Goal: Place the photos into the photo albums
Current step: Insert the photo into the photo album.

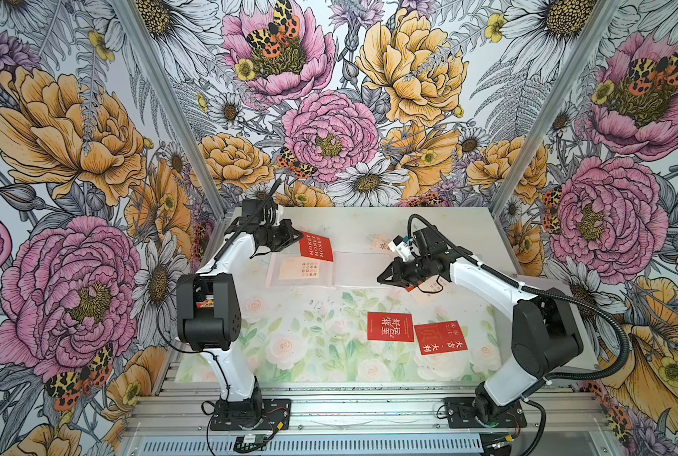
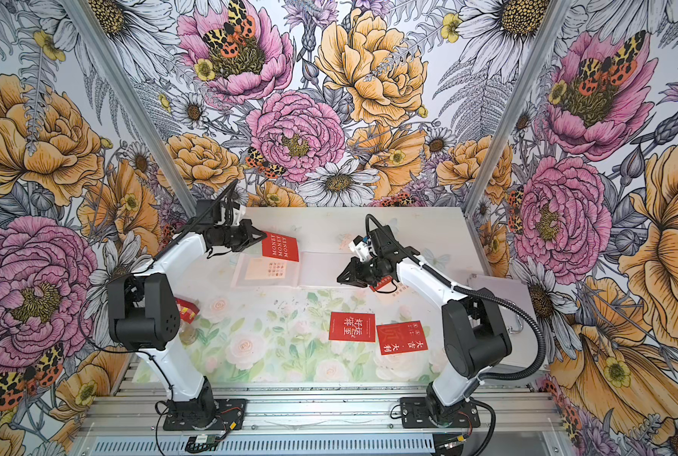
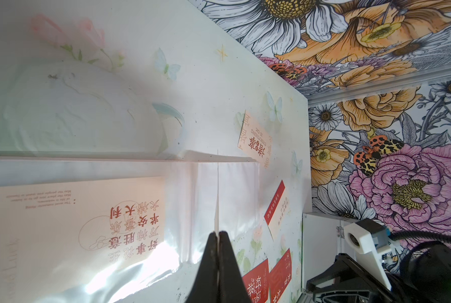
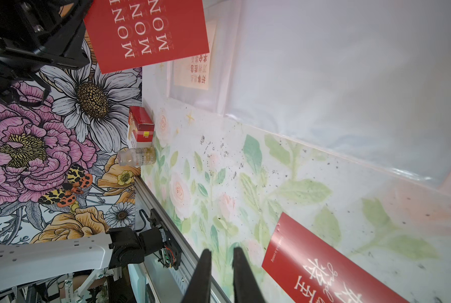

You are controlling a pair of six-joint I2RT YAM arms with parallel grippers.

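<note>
Toward the bench's [image 1: 290, 355] far-left corner, the left jaws are clamped on one edge of the red MONEY card [image 1: 316, 248], holding it above the open photo album [image 1: 353, 268]. A cream card [image 1: 301, 270] sits in a sleeve of the album's left page. The right jaws hover slightly apart and empty over its right page. One red card [image 1: 390, 326] and a second red card [image 1: 440, 337] lie toward the near-right corner.

Left gripper [image 1: 300, 237] pinched closed, right gripper [image 1: 381, 279] slightly parted.
</note>
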